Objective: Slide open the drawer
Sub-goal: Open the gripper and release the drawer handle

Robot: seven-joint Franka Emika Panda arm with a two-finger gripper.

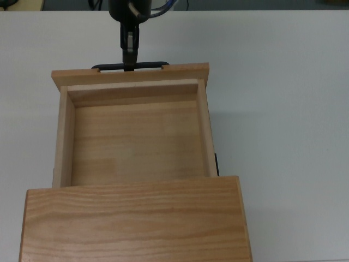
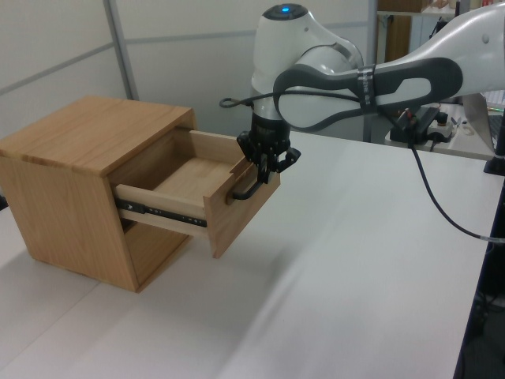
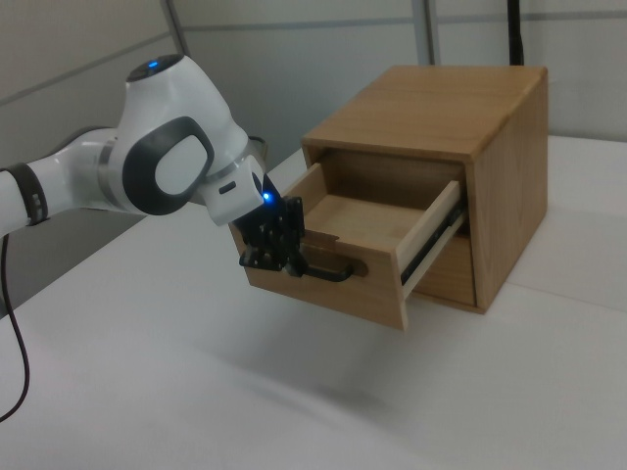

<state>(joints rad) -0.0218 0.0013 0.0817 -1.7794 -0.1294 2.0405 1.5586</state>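
Note:
The light wooden drawer (image 1: 133, 142) stands pulled far out of the wooden cabinet (image 1: 136, 218), its inside bare. A thin black bar handle (image 1: 152, 65) runs along its front panel. My gripper (image 1: 129, 61) is shut on the middle of that handle, at the top view's upper edge. In the left view the gripper (image 2: 263, 163) hangs down onto the handle (image 2: 243, 190) in front of the drawer (image 2: 237, 217). The right view shows the gripper (image 3: 279, 257) clamped at the handle's (image 3: 331, 275) middle, on the drawer (image 3: 338, 296) front panel.
The cabinet (image 2: 71, 142) rests on a white table (image 1: 283, 109) with open surface around it. A black metal slide rail (image 2: 162, 211) shows along the drawer's side. A black cable (image 2: 442, 197) trails from the arm over the left view's right side.

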